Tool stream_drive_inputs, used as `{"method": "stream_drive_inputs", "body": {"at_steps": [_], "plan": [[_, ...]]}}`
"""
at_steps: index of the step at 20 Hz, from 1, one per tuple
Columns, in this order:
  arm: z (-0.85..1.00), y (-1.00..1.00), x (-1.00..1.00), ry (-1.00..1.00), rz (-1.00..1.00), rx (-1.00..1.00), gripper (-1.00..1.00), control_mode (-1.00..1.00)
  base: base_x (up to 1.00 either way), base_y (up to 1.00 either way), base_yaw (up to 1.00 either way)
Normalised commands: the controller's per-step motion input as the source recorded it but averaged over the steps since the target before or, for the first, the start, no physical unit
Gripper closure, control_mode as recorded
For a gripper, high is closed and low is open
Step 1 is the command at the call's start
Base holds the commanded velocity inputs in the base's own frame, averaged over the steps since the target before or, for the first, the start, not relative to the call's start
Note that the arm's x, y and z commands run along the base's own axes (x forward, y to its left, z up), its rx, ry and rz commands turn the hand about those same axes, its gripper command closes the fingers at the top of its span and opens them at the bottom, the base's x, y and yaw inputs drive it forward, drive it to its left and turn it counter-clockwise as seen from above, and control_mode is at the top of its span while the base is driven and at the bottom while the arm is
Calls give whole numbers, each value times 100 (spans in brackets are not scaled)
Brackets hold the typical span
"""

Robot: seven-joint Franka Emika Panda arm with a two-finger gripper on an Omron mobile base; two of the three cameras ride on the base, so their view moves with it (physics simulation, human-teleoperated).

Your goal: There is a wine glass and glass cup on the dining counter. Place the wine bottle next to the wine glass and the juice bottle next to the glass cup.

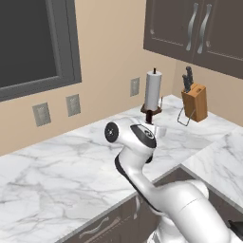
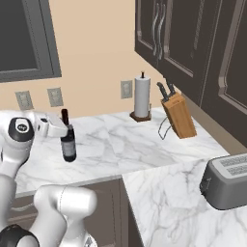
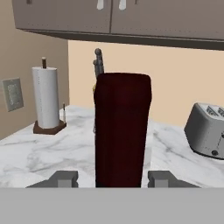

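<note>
claw (image 3: 113, 178) | fingers either side of wine bottle (image 2: 68, 140) neck | grip unclear

Glossy white rounded arm (image 1: 142, 166) (dark joints), small dark-tipped jaws.

The slim, very dark, almost black wine bottle (image 2: 68, 139) has a thin neck and a dark red top. It stands straight up on a white marble top with grey lines. In the right base view it sits at about nine o'clock, far over on the left side. In the left base view, just its dark red neck (image 1: 149, 116) peeks out near the middle, a little toward three o'clock. In the hand view the dark red neck (image 3: 122, 131) stands tall and close, right in the middle.
</note>
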Motion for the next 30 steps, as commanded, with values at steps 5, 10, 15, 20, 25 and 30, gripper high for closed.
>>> {"method": "stream_drive_inputs", "body": {"at_steps": [5, 10, 15, 20, 25, 30], "plan": [[4, 0, -11, 0, 0, 0, 100, -100, 0, 0, 0], [0, 0, 0, 0, 0, 0, 100, -100, 0, 0, 0], [0, 0, 0, 0, 0, 0, 100, -100, 0, 0, 0], [0, 0, 0, 0, 0, 0, 100, -100, 0, 0, 0], [0, 0, 0, 0, 0, 0, 100, 100, -13, 1, 0], [0, 0, 0, 0, 0, 0, 100, 100, -72, 6, 0]]}}
